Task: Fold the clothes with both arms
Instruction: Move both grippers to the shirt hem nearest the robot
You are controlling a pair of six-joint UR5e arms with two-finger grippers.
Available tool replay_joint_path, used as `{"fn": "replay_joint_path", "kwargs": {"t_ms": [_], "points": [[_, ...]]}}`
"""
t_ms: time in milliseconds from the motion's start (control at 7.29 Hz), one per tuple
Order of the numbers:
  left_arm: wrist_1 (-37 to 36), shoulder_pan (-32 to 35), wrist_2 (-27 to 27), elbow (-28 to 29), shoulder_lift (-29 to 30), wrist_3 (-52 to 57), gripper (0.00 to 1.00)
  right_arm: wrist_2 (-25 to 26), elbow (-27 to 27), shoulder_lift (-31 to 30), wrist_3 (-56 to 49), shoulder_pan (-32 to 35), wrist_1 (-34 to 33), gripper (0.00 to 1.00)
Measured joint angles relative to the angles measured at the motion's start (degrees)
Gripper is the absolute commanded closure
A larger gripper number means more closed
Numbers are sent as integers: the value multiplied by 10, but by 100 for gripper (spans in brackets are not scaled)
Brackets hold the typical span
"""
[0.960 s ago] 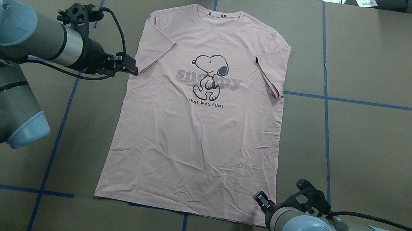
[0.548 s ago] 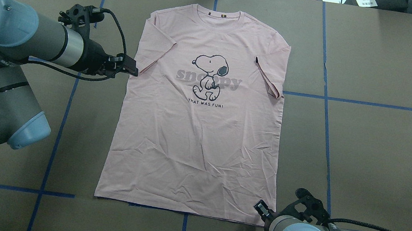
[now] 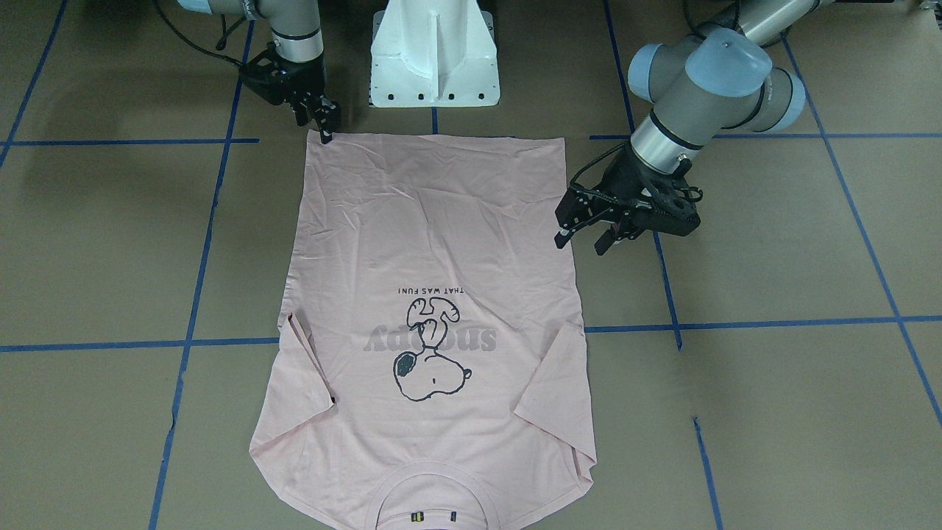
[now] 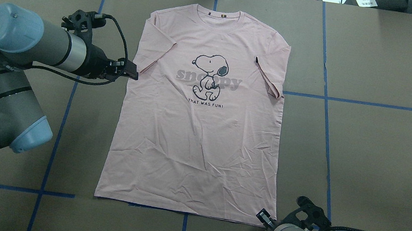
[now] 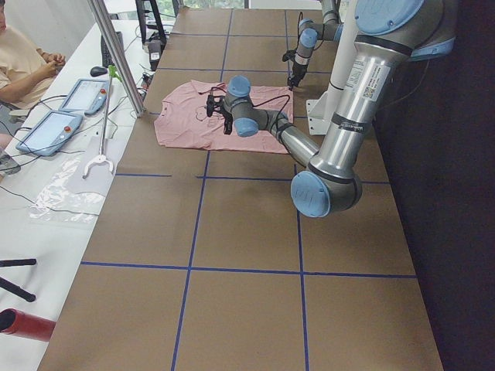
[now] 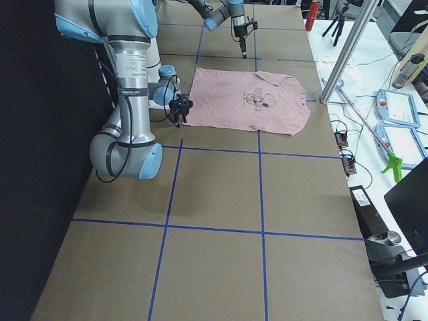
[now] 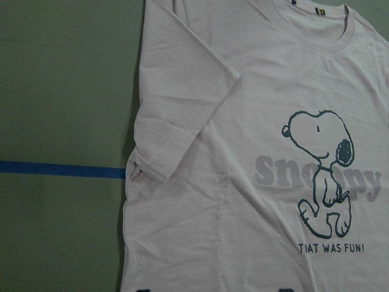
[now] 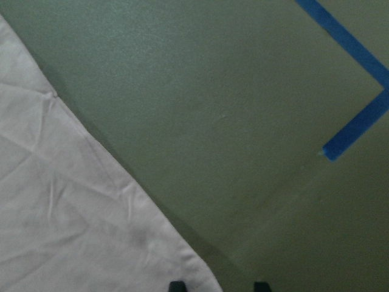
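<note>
Where blue tape lines [image 4: 325,119] cross the brown paper-covered table [image 4: 375,161], a pale pink short-sleeved T-shirt [image 4: 194,142] lies flat in the middle, dog print up, collar at the far edge, hem toward the robot. Around it, seen from the left side: seated person [image 5: 23,66], blue-edged tablets [image 5: 83,94] on a white bench, upright metal post [image 5: 116,54] just past the collar. White pedestal base [image 3: 434,51] sits just off the hem. None of it blocks the arms.

Left black two-finger gripper [image 3: 583,239]: fingers spread, raised, just beside the shirt's left side edge below the sleeve. Right black two-finger gripper [image 3: 327,126]: fingers apart, tips down at the right hem corner; its wrist view puts the corner between the two tips.

Cloth contact unclear for the right gripper; the left touches none. From overhead the right gripper is mostly hidden by its own arm. The left wrist view cuts off the hem and right sleeve.
</note>
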State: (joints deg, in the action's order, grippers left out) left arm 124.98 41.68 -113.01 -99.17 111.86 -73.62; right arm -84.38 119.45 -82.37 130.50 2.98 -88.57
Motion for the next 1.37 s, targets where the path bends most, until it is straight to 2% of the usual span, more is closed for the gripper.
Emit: {"fn": "replay_joint_path", "kwargs": {"t_ms": [548,823,960,1234,1371], "points": [[1,-11,18,0,1,-12,24,-1,13,-2,-1,-1,0,100],[-6,-41,36,-12,0,-60,24,-1,18,0,-2,1,0,100],[-37,-75,52,-44,-7,-109,24,-1,20,1,-2,1,0,100],[-179,-185,128,-154,-42,-190,25,-1,24,2,-2,2,0,100],[-223,-239,159,-184,-64,-226,25,-1,27,2,-2,3,-1,100]]}}
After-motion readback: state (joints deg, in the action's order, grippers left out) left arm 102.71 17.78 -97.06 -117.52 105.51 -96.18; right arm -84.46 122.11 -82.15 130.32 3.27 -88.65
